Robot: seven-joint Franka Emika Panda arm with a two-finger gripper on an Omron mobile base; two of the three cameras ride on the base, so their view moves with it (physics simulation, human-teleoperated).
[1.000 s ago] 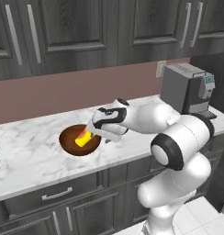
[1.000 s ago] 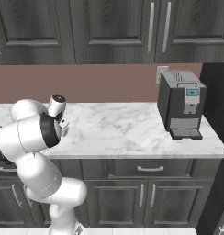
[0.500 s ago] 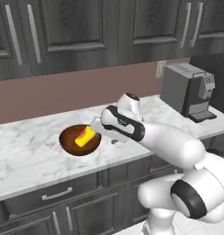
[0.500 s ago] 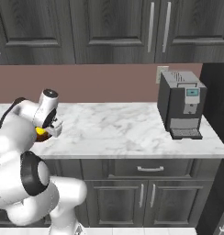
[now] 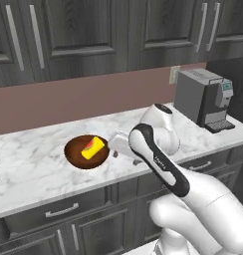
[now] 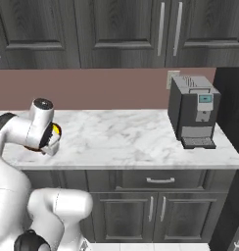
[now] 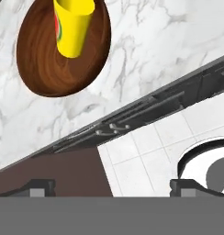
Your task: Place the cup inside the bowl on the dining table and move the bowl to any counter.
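Gripper (image 5: 115, 148) with jaws spread wide, empty, just right of round dark reddish-brown wooden bowl (image 5: 78, 157), small yellow cup (image 5: 93, 148) lying tilted inside bowl, bowl resting on white marble counter (image 5: 39, 172)

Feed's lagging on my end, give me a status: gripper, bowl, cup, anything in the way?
Gripper open, empty, clear of the bowl. Bowl sits on the counter, cup lying inside it. Coffee machine far along the counter, not in the way.

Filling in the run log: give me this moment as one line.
cup: lying in bowl | bowl: on counter | gripper: open, beside bowl, holding nothing
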